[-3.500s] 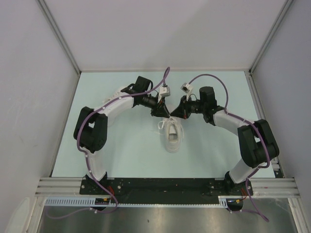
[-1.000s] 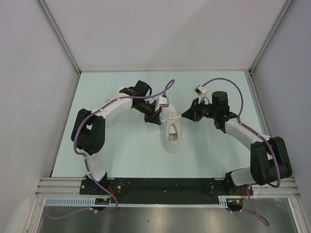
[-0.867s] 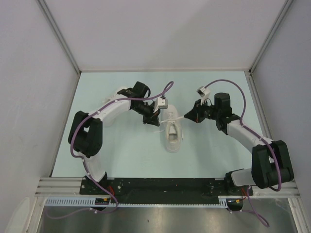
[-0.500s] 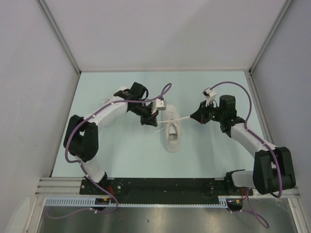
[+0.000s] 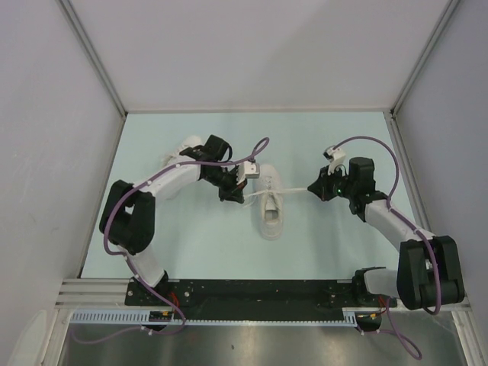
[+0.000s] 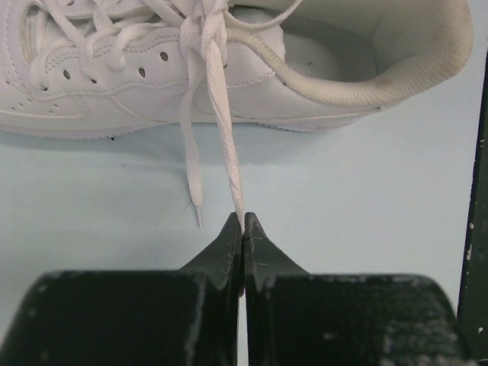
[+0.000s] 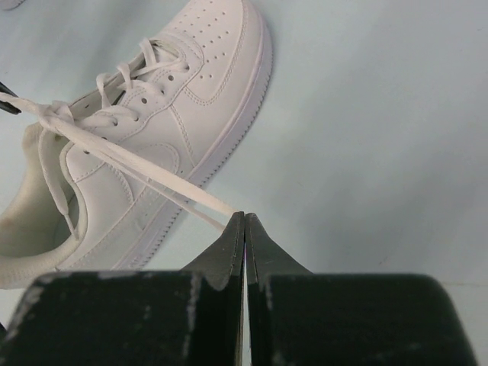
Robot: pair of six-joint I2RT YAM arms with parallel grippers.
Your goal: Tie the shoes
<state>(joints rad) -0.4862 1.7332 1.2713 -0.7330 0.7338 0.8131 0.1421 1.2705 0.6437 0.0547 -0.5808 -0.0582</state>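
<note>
one white shoe [image 5: 273,217] is sitting sole down around the middle of the surface [image 5: 191,248], right between the two arms; its laces are crossing in a knot [image 6: 206,23] over the tongue, and a strand is running out taut to each side; the left strand [image 6: 229,152] is ending right in the tips of the left gripper [image 6: 242,223], which is pinched fully together on it, hanging low just beside the shoe's flank; a loose lace end [image 6: 188,152] is dangling next to that strand, its tip down by the surface; on the other side the right strand [image 7: 145,171] is stretching out to the right gripper [image 7: 245,221], which is likewise clamping the lace with no gap between its fingers; from the top view both grippers are sitting about level with the knot, one on either side of the shoe
</note>
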